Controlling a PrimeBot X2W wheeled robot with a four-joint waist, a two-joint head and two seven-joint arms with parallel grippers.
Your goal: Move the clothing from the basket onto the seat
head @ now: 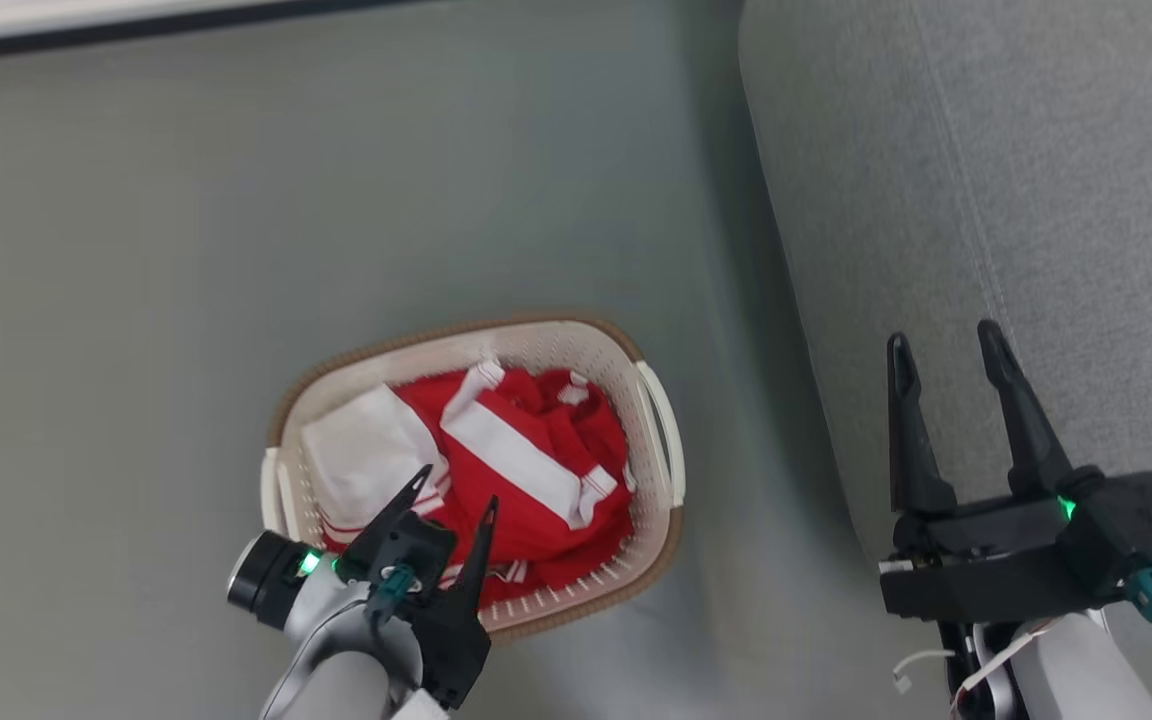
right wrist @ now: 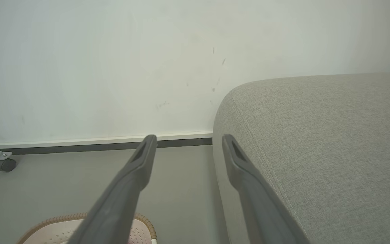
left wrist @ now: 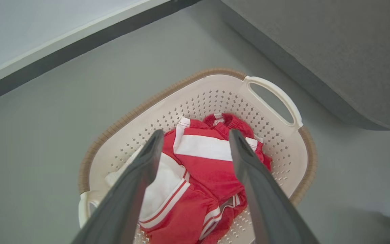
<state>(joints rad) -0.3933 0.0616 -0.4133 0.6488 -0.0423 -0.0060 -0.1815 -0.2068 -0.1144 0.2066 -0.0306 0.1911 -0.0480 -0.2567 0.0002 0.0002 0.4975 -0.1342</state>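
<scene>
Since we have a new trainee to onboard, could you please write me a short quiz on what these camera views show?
1. True or false: the clothing lies inside the basket.
2. The left pincer is: A) open above the basket; B) shut on a garment; C) shut and empty.
3. What grey thing lies beneath the open right pincer?
Key: 1 true; 2 A; 3 the seat.

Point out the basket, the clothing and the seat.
basket [head: 664, 430]: head view, white side handle.
clothing [left wrist: 212, 176]: left wrist view, red fabric mid-pile.
seat [right wrist: 317, 135]: right wrist view, grey top surface.
</scene>
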